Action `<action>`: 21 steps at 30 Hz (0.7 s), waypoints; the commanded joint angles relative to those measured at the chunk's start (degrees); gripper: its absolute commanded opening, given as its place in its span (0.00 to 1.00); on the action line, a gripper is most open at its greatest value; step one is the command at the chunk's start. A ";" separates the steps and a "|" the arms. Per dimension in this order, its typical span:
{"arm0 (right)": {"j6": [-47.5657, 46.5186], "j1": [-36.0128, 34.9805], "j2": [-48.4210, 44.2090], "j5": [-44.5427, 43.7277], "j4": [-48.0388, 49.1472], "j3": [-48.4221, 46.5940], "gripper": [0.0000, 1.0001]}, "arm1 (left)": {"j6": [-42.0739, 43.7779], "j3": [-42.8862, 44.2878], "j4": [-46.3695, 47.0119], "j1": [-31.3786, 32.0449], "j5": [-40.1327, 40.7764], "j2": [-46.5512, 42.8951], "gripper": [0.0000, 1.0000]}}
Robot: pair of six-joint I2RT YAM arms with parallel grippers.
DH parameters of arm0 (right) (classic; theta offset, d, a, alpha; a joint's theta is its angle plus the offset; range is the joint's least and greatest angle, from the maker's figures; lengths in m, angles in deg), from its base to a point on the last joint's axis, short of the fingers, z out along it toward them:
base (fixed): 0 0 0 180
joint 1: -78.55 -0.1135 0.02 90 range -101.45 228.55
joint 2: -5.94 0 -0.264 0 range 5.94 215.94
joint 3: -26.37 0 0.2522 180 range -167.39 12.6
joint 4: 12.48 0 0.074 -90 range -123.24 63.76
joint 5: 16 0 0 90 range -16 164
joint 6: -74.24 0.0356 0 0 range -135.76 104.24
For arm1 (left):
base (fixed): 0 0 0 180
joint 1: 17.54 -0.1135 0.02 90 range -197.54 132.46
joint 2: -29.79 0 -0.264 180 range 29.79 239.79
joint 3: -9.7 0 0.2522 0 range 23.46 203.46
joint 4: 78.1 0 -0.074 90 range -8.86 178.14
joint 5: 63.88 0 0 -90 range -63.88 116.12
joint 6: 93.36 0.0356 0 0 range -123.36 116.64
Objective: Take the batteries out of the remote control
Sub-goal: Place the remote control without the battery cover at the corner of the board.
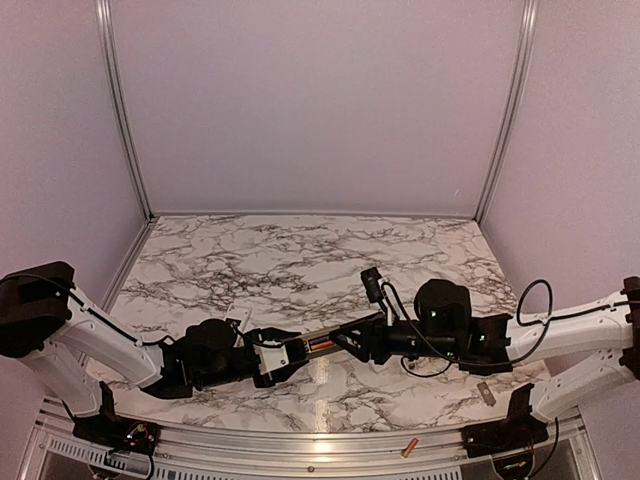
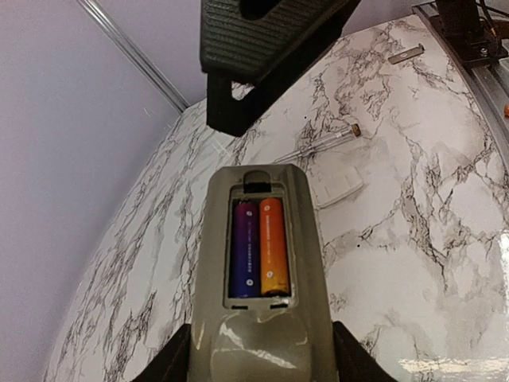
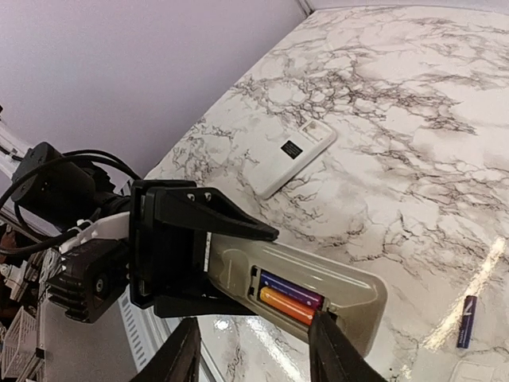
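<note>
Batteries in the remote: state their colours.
Purple battery beside orange battery; left wrist view shows them best.

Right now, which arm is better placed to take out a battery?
Right. The left gripper is shut on the remote and is holding it. The right gripper is open, with one finger by the exposed orange battery.

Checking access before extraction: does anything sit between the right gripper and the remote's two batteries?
Nothing visible does. The compartment of the grey remote control is uncovered; the purple cylindrical battery and orange cylindrical battery lie exposed beside the right gripper.
</note>
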 commanded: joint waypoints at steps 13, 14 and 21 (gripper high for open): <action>-0.69 -0.28 -12.10 -23.77 -32.30 -4.25 0.54 | -8.97 2.42 -3.75 0.32 -10.45 -2.23 0.00; -0.53 -0.32 -12.11 -25.00 -33.68 -4.38 0.54 | -9.99 2.14 -3.91 0.39 -10.83 -2.15 0.00; 1.43 -0.33 -10.38 -31.48 -43.50 -6.16 0.61 | -15.48 1.84 -4.21 1.27 -14.11 0.45 0.00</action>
